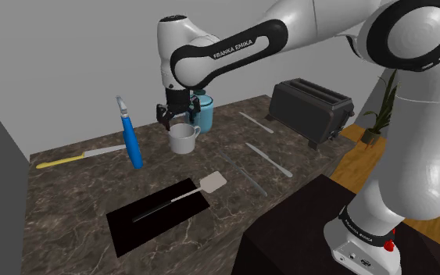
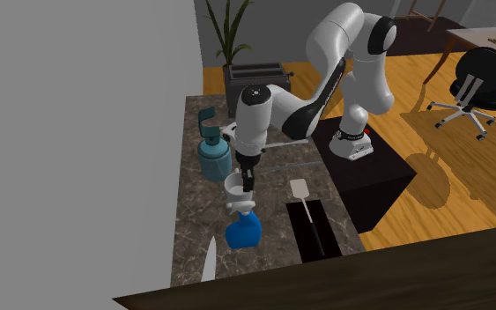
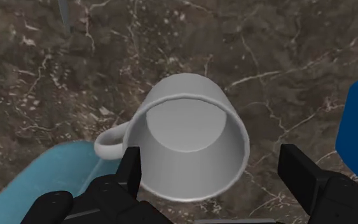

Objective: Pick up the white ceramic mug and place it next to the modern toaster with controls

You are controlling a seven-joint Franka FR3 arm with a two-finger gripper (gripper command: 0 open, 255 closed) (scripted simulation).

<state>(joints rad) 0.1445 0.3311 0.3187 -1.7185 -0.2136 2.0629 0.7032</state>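
Note:
A white mug point(image 1: 184, 138) stands upright on the dark marble counter point(image 1: 69, 203), with its handle turned toward a teal jug point(image 1: 204, 109). My gripper point(image 1: 171, 119) hangs just above it, open. In the wrist view the mug point(image 3: 190, 137) lies between the two black fingers point(image 3: 301, 172). The finger by the handle is close to the mug's wall and the other stands clear of it, so nothing is gripped. The dark two-slot toaster point(image 1: 310, 109) sits at the counter's far end, toward the shoulder view's right. In the second exterior view the gripper point(image 2: 248, 180) is over the mug point(image 2: 237, 187).
A blue spray bottle point(image 1: 130, 137) stands close beside the mug, opposite the teal jug point(image 2: 214, 158). A yellow-handled knife point(image 1: 69, 158), a white spatula point(image 1: 187, 191) on a black slab point(image 1: 159, 215) and several grey utensils point(image 1: 269, 158) lie on the counter. A grey wall point(image 2: 78, 132) borders it.

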